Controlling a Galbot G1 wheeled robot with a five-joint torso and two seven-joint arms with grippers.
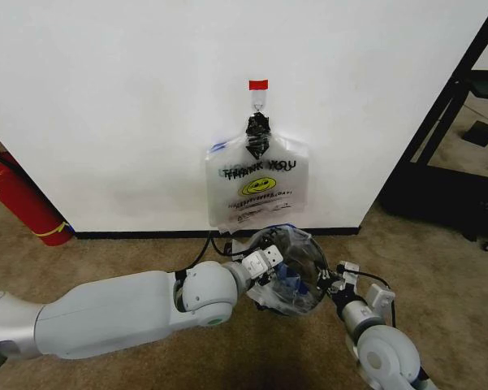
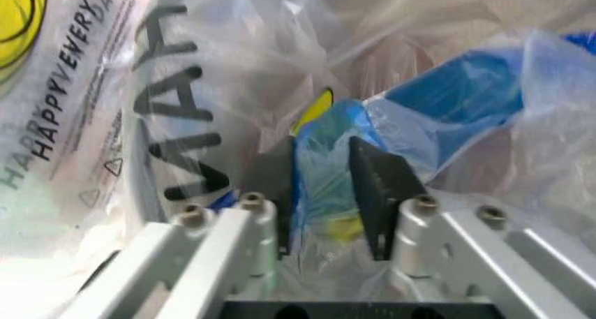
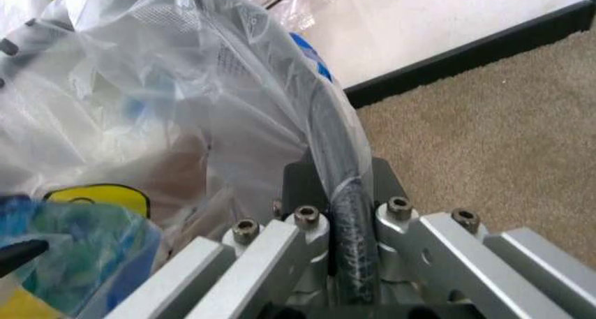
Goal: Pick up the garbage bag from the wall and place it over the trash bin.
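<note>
- Floor was tan carpet (image 1: 122, 252); plain white wall (image 1: 105, 97) ahead with a black skirting strip (image 1: 138, 235) along its foot.
- Red fire extinguisher (image 1: 20, 199) leaned at 9 o'clock in head view; black frame (image 1: 438, 122) and dark shelf area at 2–3 o'clock.
- Red tape patch (image 1: 258, 84) on the wall at 12 o'clock, metal hook (image 1: 258, 101) just under it.
- Bundle of bags (image 1: 258, 191) hung from the hook, gathered by a black tie (image 1: 257, 134); print read "THANK YOU", yellow smiley below it, smaller lines too small to read.
- Left wrist view showed "HAPPY EVERY DAY" on the bundle.
- Trash bin (image 1: 296, 272), black wire mesh, stood on the carpet just below the bundle, near the skirting.
- Garbage bag (image 1: 288, 284), see-through with blue streaks and yellow print, was draped over and into the bin's mouth.
- Left gripper (image 1: 268, 264) at the bin's 9 o'clock edge; left wrist view had its jaws narrow, closing around a blue-yellow fold of the bag (image 2: 326, 179).
- Right gripper (image 1: 337, 280) at the bin's 3 o'clock edge; right wrist view had its jaws narrow, clamped on the bin's rim (image 3: 340, 193) with bag film over it.
</note>
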